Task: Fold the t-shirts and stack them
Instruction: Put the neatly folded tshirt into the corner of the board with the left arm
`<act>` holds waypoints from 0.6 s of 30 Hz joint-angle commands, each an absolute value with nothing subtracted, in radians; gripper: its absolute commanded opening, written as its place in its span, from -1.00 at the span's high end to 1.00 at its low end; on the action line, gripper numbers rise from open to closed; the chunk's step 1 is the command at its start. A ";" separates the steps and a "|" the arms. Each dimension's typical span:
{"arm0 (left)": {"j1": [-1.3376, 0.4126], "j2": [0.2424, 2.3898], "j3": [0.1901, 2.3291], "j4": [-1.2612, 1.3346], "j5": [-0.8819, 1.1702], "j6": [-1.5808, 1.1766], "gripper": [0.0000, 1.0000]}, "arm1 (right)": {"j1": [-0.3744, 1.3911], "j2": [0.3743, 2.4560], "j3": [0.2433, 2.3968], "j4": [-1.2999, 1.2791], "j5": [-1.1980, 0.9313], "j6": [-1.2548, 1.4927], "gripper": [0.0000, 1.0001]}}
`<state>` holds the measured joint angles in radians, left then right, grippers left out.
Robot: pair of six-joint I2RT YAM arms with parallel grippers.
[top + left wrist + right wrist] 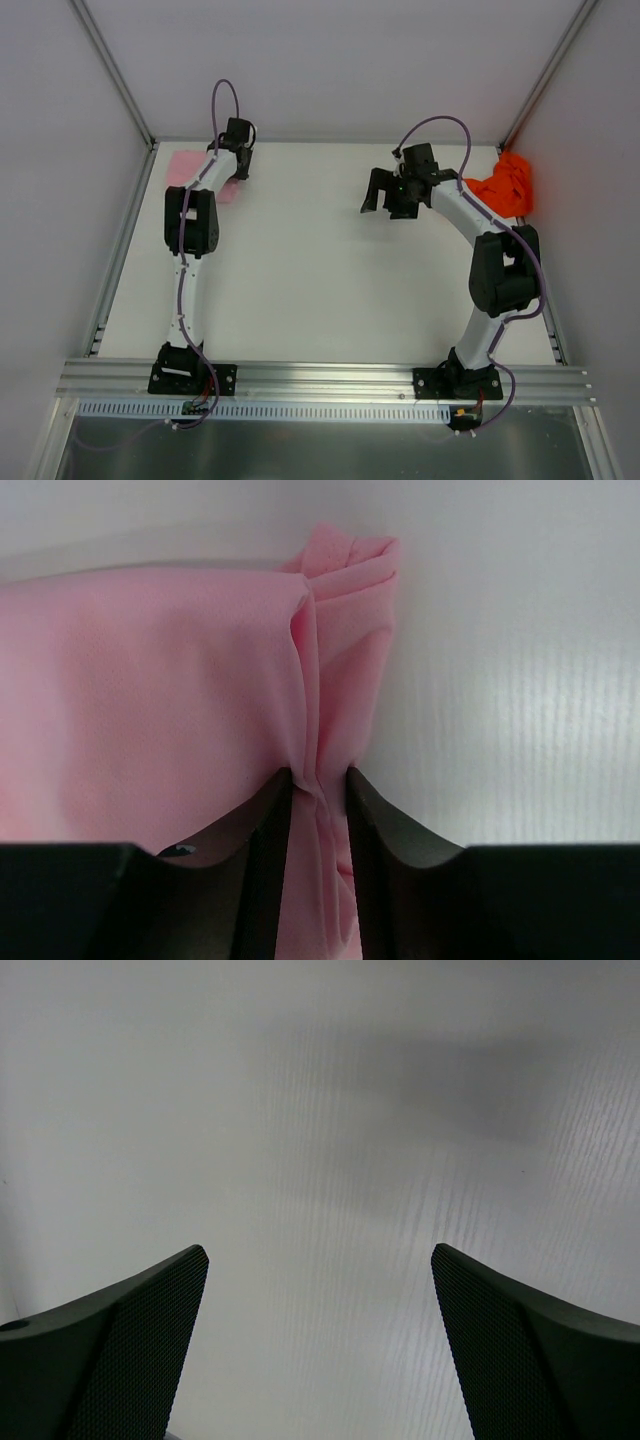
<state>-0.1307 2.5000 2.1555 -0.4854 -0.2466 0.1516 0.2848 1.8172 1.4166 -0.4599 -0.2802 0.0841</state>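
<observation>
- At the far left corner of the worktop (320, 280), my left hand (318, 785) is closed narrow on a gathered fold of the pink t-shirt (150, 690), with cloth bunched between the fingers.
- Far right, the orange-red t-shirt (508, 185) sits crumpled in the corner. My right hand (320, 1260) hangs wide and holds nothing, over bare worktop and apart from that shirt.
- The 2 shirts look light, soft and limp. I judge they will sag and drag rather than keep shape, so a hem or shoulder edge is the better place to pinch, not a bunched middle.
- Which part of the pink shirt I hold, I cannot tell. My left arm covers much of it from above, and no neck label shows.
- Sleeves and collar of the orange-red shirt are lost in the heap, which lies partly behind my right arm.
</observation>
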 commanded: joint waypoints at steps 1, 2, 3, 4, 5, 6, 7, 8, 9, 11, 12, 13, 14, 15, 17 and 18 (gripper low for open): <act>-0.071 2.560 2.230 -0.523 -0.340 0.141 0.45 | 0.279 1.824 1.463 -0.491 -0.253 0.064 -0.95; -0.057 2.562 2.236 -0.520 -0.336 0.137 0.46 | 0.278 1.825 1.466 -0.494 -0.250 0.064 -0.95; -0.043 2.560 2.243 -0.520 -0.328 0.126 0.46 | 0.279 1.828 1.471 -0.495 -0.249 0.069 -0.95; -0.014 2.557 2.241 -0.502 -0.318 0.123 0.47 | 0.279 1.832 1.476 -0.500 -0.249 0.071 -0.95; -0.006 2.565 2.272 -0.511 -0.302 0.101 0.46 | 0.278 1.839 1.480 -0.502 -0.249 0.072 -0.95; 0.020 2.578 2.307 -0.547 -0.261 0.083 0.47 | 0.279 1.845 1.495 -0.506 -0.250 0.074 -0.95; 0.037 2.585 2.325 -0.561 -0.212 0.077 0.47 | 0.278 1.850 1.502 -0.511 -0.252 0.078 -0.95; 0.052 2.585 2.333 -0.568 -0.180 0.065 0.46 | 0.279 1.862 1.509 -0.514 -0.256 0.080 -0.95; 0.055 2.585 2.335 -0.568 -0.158 0.066 0.46 | 0.278 1.868 1.523 -0.514 -0.261 0.086 -0.95; 0.054 2.583 2.330 -0.568 -0.121 0.084 0.46 | 0.281 1.884 1.545 -0.522 -0.271 0.092 -0.95; 0.054 2.580 2.329 -0.568 -0.106 0.089 0.46 | 0.281 1.887 1.545 -0.522 -0.273 0.092 -0.95; 0.054 2.573 2.310 -0.566 -0.095 0.098 0.42 | 0.281 1.890 1.557 -0.525 -0.276 0.091 -0.95; 0.052 2.560 2.286 -0.558 -0.081 0.106 0.35 | 0.281 1.893 1.560 -0.528 -0.279 0.091 -0.95; 0.049 2.542 2.255 -0.517 -0.049 0.113 0.20 | 0.279 1.894 1.565 -0.529 -0.279 0.089 -0.95; 0.038 2.461 2.133 -0.457 -0.034 0.138 0.04 | 0.279 1.896 1.572 -0.534 -0.282 0.083 -0.95; 0.034 2.433 2.100 -0.401 -0.028 0.144 -0.05 | 0.279 1.896 1.574 -0.535 -0.282 0.080 -0.95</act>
<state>0.0772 2.5221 2.1929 -0.4500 -0.1181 0.1139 0.2848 1.8938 1.5208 -0.5125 -0.2699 0.0864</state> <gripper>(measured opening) 0.500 0.974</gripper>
